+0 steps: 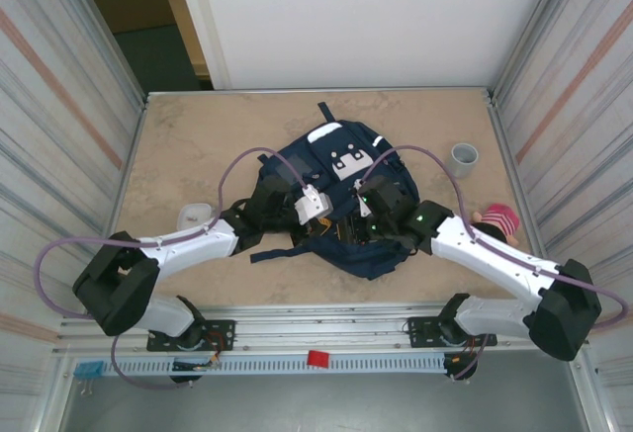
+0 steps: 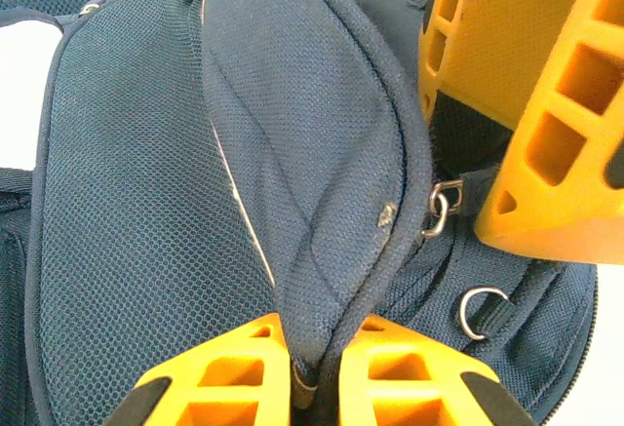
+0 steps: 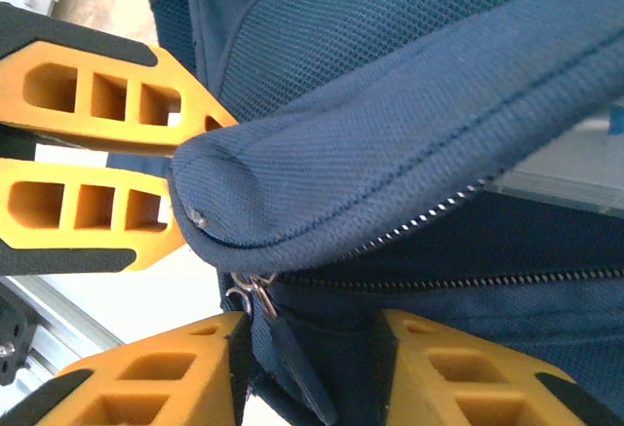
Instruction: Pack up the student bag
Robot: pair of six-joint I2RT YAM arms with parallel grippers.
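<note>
At the middle of the desk (image 1: 188,135), your left fingers (image 2: 234,379) clench the flap (image 2: 312,153) of the student bag (image 1: 341,167) while your right fingers (image 3: 156,387) straddle the zip pull (image 3: 253,297), not yet clamped; close off-centre and the pull could slip out.

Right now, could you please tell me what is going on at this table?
Two robot arms are working on the navy student bag, which lies on the table. The left arm's fingers pinch a fold of its flap. The right arm's fingers stand apart around the zipper pull just below, not yet gripping it. A grey cup and a plush toy sit off to the right.
</note>
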